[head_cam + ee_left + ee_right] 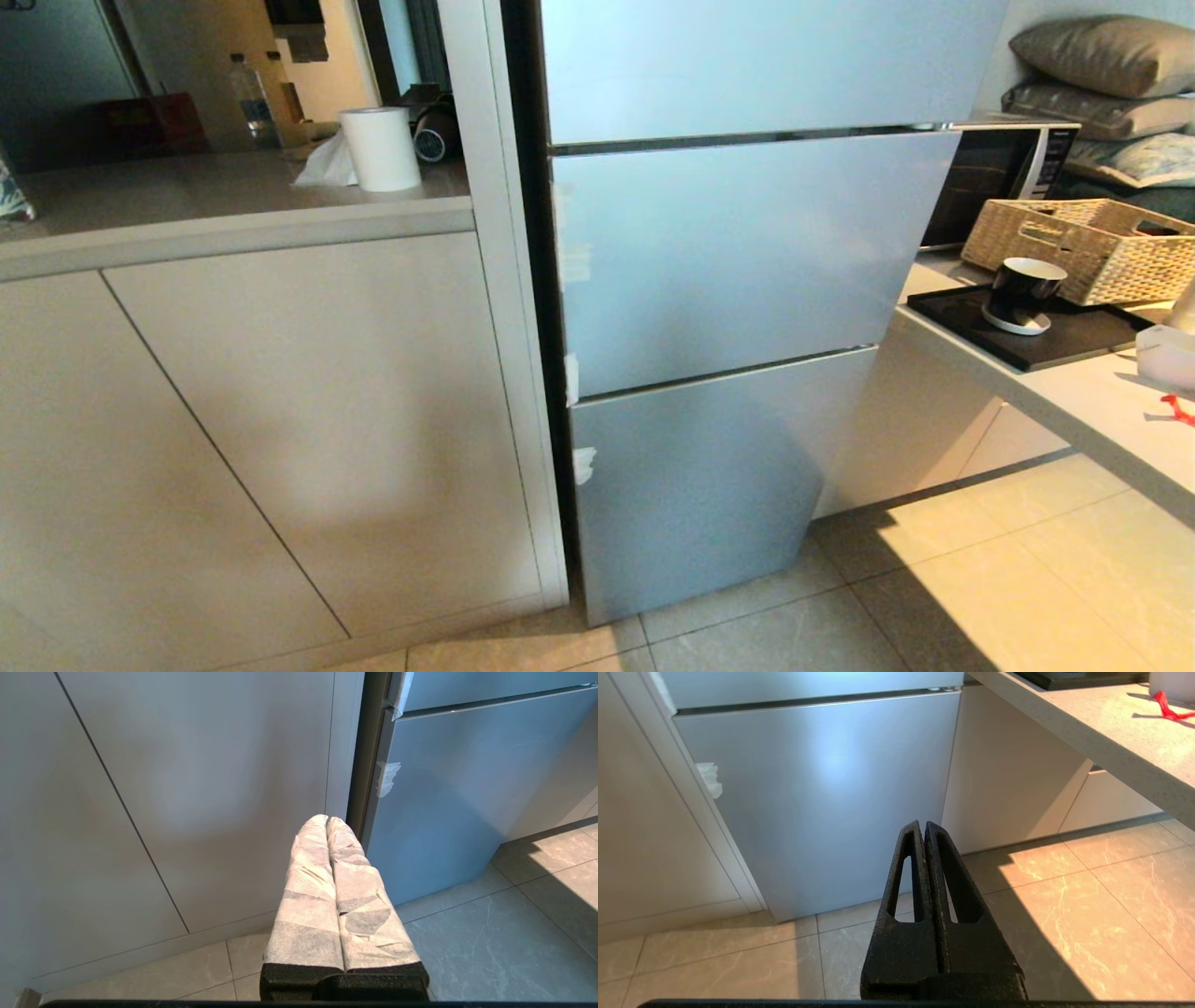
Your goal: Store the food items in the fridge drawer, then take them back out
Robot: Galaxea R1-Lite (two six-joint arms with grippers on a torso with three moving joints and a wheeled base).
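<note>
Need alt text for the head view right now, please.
A closed silver-blue fridge fills the centre, with pale cabinets to its left. On the counter to its right stand a black cup and a wicker basket. No arm, food or drawer shows.

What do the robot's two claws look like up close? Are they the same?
Not quite. The left gripper has two long tapering fingers wrapped in crinkled white tape over a black base. The right gripper is bare: rough matte black fingers, each with a long slot cut through. No cables show.
</note>
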